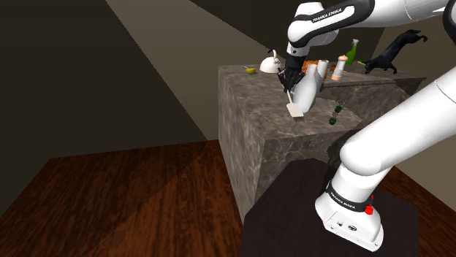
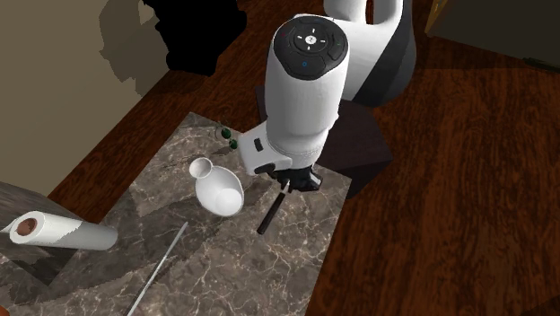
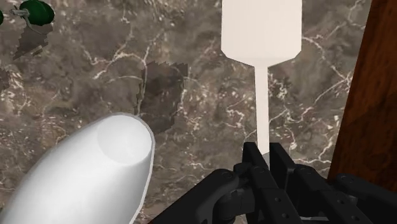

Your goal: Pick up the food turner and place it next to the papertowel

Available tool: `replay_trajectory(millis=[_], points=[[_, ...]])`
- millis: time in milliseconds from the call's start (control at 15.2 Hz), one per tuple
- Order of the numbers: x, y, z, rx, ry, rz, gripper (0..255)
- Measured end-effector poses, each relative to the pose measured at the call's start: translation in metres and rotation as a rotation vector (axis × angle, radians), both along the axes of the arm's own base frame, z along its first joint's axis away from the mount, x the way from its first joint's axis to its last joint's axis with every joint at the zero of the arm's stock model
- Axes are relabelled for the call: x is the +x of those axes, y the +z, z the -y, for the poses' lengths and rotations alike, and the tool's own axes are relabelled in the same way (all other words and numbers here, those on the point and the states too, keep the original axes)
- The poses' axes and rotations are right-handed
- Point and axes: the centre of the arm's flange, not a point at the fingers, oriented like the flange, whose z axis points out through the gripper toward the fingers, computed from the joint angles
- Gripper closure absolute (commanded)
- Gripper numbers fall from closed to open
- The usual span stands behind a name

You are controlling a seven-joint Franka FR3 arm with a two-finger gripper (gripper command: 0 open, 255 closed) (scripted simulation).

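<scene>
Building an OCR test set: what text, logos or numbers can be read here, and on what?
"FRANKA EMIKA": on the arm's upper link.
"FRANKA EMIKA": on the dark band of the arm's lower link, barely legible.
Labels on the bottles: too small to read.
None on the food turner in the claw.

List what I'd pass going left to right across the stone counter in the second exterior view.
Paper towel roll → thin grey rod → white vase → gripper, shut on the food turner.
</scene>
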Motion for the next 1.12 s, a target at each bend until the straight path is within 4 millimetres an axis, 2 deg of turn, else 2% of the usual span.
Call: replay_trajectory(millis=[1122], points=[[0.0,0.09,0.0,0.0,0.0,0.0,255]])
